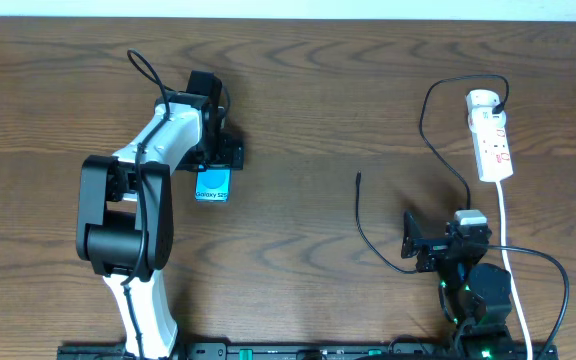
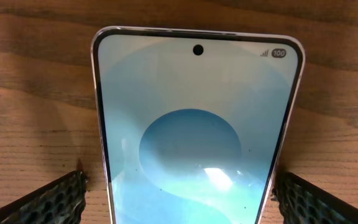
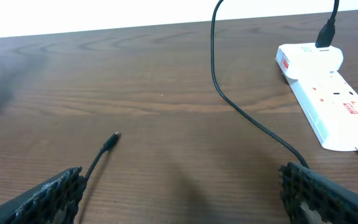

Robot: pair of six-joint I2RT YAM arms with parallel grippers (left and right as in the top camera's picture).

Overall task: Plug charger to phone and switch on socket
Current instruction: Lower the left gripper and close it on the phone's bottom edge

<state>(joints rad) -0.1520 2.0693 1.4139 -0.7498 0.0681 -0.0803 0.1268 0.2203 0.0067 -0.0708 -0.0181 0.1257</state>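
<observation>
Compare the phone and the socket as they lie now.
The phone is a short rectangle with a teal screen; the socket is a long white strip with red marks. The phone lies between the fingers of the open left gripper; the socket lies clear of the open right gripper. The charger is plugged into the socket's top end, but its free tip lies apart from the phone. Both lie flat on the table.
</observation>
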